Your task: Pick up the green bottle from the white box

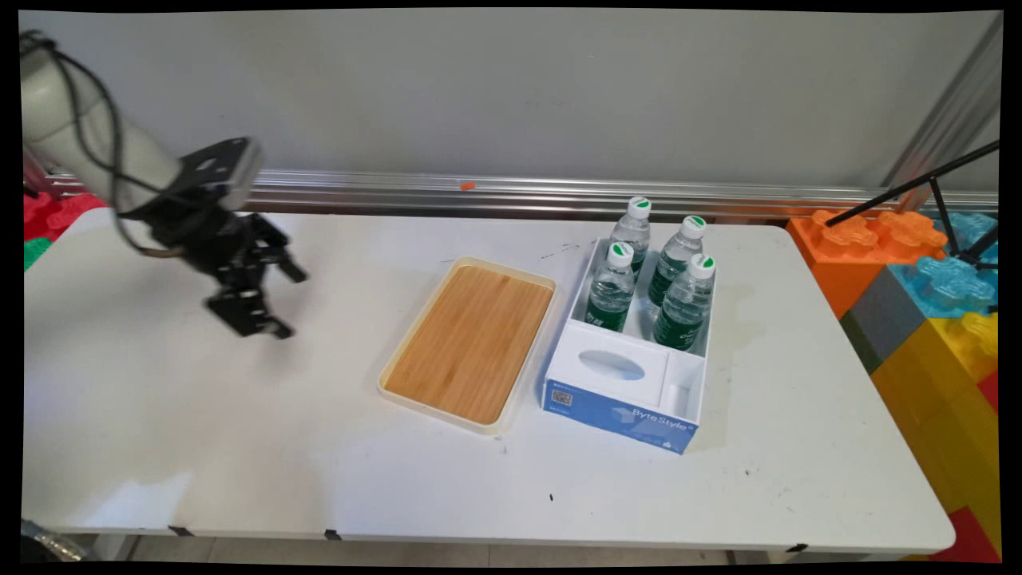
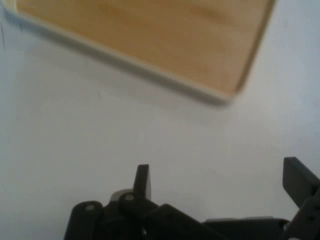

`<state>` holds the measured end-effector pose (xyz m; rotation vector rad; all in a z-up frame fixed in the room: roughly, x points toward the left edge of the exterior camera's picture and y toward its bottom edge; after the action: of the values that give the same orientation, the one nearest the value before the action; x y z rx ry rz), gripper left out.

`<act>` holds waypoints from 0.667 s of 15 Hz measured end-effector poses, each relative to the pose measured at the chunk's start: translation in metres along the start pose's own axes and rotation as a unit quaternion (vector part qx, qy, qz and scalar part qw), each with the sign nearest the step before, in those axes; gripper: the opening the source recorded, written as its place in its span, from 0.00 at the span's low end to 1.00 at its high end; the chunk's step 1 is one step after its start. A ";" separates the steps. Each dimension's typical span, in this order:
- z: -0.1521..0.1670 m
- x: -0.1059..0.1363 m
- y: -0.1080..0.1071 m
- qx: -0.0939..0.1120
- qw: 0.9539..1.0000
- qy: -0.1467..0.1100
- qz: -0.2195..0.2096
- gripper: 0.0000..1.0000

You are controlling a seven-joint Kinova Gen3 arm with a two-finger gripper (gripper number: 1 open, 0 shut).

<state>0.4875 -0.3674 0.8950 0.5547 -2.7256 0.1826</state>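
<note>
Hand (image 1: 283,303) hangs at the frame's left over the white surface (image 1: 200,415), its fingers (image 2: 142,180) spread wide and holding nothing. Nearest, toward the centre, lies a wooden tray (image 1: 471,343) with a cream rim. Just right of it stands a blue-and-white box (image 1: 631,399) holding four water bottles (image 1: 613,289).

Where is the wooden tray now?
In the main view, the wooden tray lies mid-table, just left of the blue-and-white box holding four bottles.
</note>
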 end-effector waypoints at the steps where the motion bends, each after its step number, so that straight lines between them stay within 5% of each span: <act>1: 0.005 0.018 0.002 0.007 1.000 0.011 -0.007 1.00; 10: 0.035 0.170 0.010 0.049 0.997 0.047 -0.048 1.00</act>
<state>0.3261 -0.4248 0.9241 0.6847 -2.6029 0.3101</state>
